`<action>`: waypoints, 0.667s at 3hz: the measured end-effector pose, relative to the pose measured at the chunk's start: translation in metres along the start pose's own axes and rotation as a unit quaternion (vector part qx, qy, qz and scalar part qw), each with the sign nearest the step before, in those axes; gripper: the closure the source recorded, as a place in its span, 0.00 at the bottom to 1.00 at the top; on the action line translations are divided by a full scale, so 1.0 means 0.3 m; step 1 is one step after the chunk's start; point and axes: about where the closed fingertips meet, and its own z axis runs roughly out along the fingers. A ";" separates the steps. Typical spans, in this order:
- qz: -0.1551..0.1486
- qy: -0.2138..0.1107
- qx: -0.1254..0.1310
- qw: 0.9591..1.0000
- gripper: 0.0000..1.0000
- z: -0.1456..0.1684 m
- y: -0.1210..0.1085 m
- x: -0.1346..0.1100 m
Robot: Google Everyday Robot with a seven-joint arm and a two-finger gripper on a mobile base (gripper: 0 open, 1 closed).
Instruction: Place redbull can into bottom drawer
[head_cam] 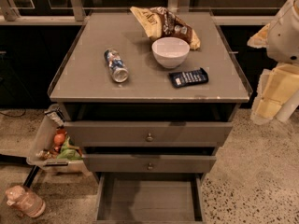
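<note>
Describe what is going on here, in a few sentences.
A one-armed robot is due to put a can away. The slim blue-and-silver metal can lies on its side on the grey cabinet top, untouched. The robot's cream hand hangs beyond the cabinet's right edge, well away from the can. The lowest grey drawer is pulled open, with no can inside.

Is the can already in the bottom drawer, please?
No, the can lies on the cabinet top, and the gripper hangs off the cabinet's right side.
</note>
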 end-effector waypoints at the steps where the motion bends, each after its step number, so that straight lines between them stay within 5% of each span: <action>1: 0.000 0.000 0.000 1.000 0.00 0.000 0.000 0.000; 2: 0.038 -0.063 0.004 0.997 0.00 0.041 -0.045 -0.043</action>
